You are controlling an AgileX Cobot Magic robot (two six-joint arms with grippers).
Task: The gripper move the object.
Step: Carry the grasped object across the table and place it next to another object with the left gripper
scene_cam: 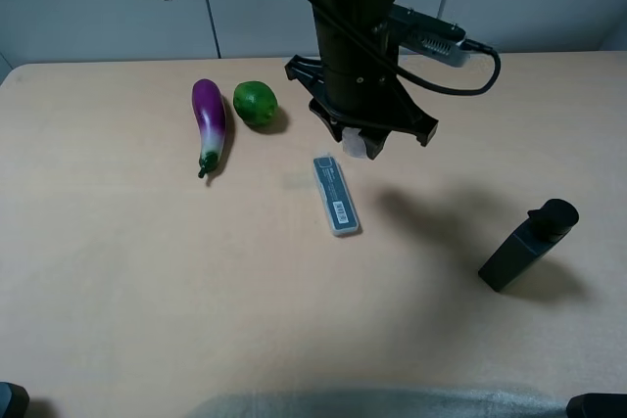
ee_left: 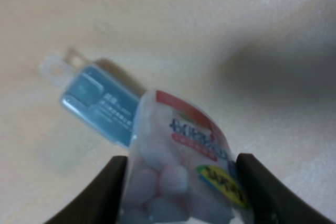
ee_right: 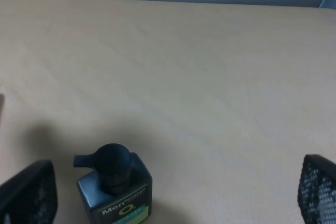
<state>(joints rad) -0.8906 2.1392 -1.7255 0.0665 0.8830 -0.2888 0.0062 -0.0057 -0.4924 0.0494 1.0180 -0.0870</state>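
Note:
My left gripper point(scene_cam: 361, 138) hangs above the middle of the table and is shut on the small white-clear bottle point(scene_cam: 354, 145) with a red-pink label. In the left wrist view the bottle point(ee_left: 181, 171) sits between the two dark fingers point(ee_left: 107, 192), held clear of the table. Its cap is hidden. My right gripper point(ee_right: 173, 203) shows only in the right wrist view, with its fingers wide apart and nothing between them.
A flat blue case point(scene_cam: 336, 195) lies just below the held bottle and also shows in the left wrist view point(ee_left: 100, 103). A purple eggplant point(scene_cam: 209, 124) and a green lime point(scene_cam: 255, 103) lie at the back left. A black pump bottle point(scene_cam: 527, 245) stands at the right, close to the right gripper point(ee_right: 115, 187).

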